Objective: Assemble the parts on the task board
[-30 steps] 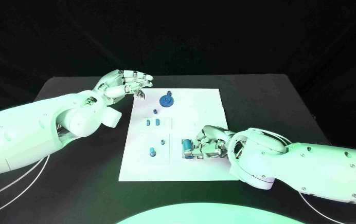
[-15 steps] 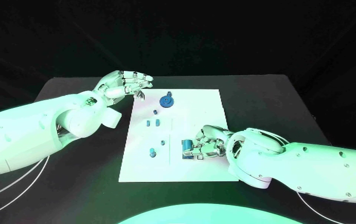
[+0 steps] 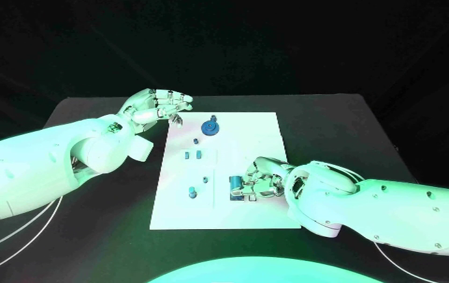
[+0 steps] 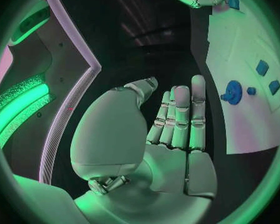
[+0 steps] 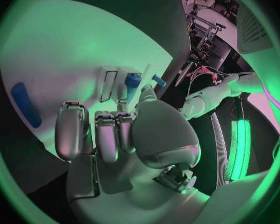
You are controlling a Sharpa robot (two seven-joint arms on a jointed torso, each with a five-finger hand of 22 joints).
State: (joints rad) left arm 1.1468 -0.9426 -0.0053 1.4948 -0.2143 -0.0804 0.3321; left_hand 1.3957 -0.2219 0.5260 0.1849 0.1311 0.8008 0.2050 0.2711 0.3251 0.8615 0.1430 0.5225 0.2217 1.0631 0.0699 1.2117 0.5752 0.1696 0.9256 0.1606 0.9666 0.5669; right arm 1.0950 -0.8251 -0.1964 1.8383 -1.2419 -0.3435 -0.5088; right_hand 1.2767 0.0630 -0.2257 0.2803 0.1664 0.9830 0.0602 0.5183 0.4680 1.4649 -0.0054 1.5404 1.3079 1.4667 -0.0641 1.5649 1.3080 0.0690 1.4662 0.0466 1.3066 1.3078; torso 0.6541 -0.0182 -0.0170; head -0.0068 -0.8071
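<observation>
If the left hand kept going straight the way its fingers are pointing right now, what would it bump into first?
Probably the round blue part near the far end of the task board. The left hand hovers open beside the board's far left corner, fingers aimed across it. Its height is unclear, so it might pass above.

No lettering, label, brand mark or number can be read anywhere here. The board [image 3: 251, 159] carries only faint outlines around its parts, nothing that spells a word or a figure, and the arms show bare white shells.
</observation>
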